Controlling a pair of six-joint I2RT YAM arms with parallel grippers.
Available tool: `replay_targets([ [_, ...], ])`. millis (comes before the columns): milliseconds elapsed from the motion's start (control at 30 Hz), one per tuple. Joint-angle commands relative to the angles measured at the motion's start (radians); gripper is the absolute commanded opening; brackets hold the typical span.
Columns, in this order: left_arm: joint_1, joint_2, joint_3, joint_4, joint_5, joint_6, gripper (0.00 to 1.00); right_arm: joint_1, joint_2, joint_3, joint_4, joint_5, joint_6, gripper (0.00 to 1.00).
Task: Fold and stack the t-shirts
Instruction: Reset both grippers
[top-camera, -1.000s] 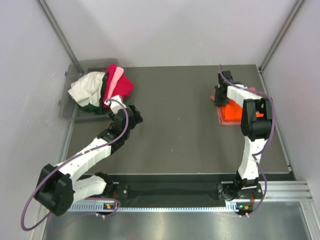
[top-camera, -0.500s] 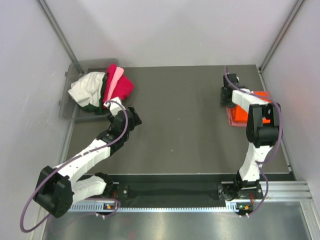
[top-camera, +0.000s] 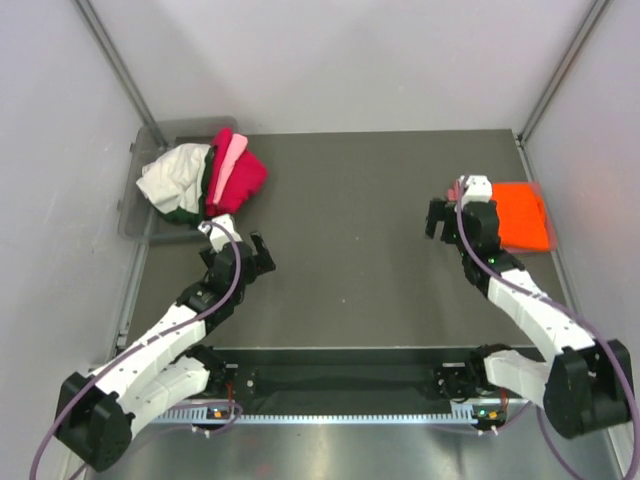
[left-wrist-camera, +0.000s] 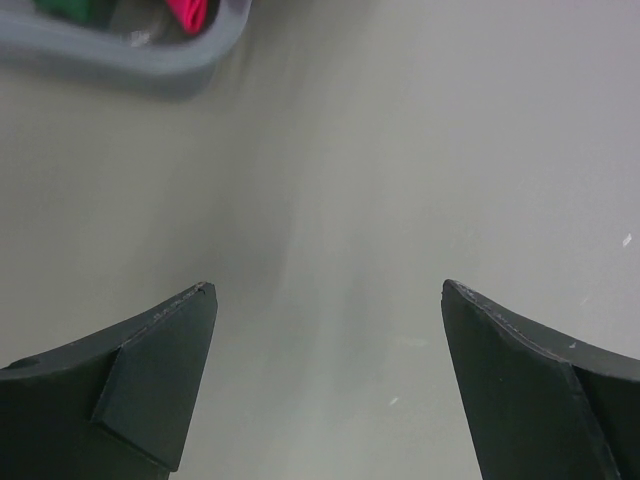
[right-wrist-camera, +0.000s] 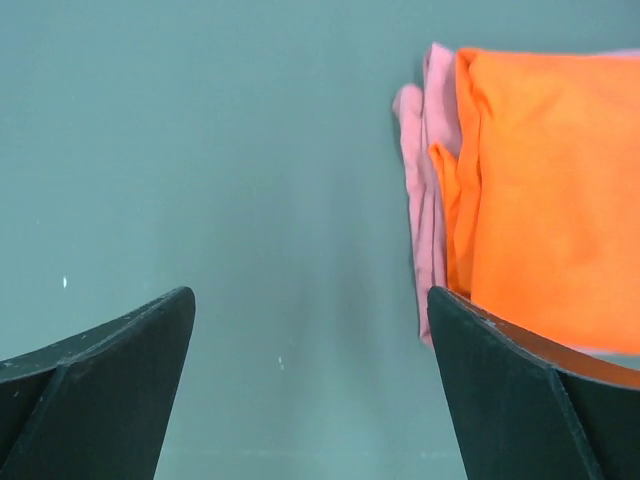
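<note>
Right gripper (right-wrist-camera: 310, 292), jaws wide and empty, has backed off the orange shirt (right-wrist-camera: 540, 190), which lies folded atop the pink shirt (right-wrist-camera: 425, 200) ahead-right; that stack looks done.

The left arm (top-camera: 165, 335) stretches from its base forward and slightly inward, bent at the elbow. The left tool (top-camera: 238, 240) at its end has its jaws spread wide, its 2 dark fingers (left-wrist-camera: 150, 370) far apart and gripping nothing. The right arm (top-camera: 530, 305) leans forward and inward from its base. The right tool (top-camera: 455, 208) is likewise spread wide, with nothing between its jaws.
</note>
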Motion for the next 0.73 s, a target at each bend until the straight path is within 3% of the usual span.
replay_targets([
  [0,0.000,-0.056,-0.044,-0.019,0.035,0.040,0.98,-0.002,-0.088,-0.083,0.133,-0.031,0.019,1.00],
  [167,0.000,-0.148,-0.105,-0.007,0.026,0.018,0.97,-0.002,-0.267,-0.202,0.058,0.012,0.041,1.00],
  [367,-0.001,-0.240,-0.190,0.096,0.076,0.054,0.99,-0.003,-0.473,-0.422,0.210,0.029,0.053,1.00],
  [700,-0.001,-0.329,-0.219,0.077,0.059,0.035,0.99,-0.002,-0.477,-0.431,0.222,0.019,0.065,1.00],
])
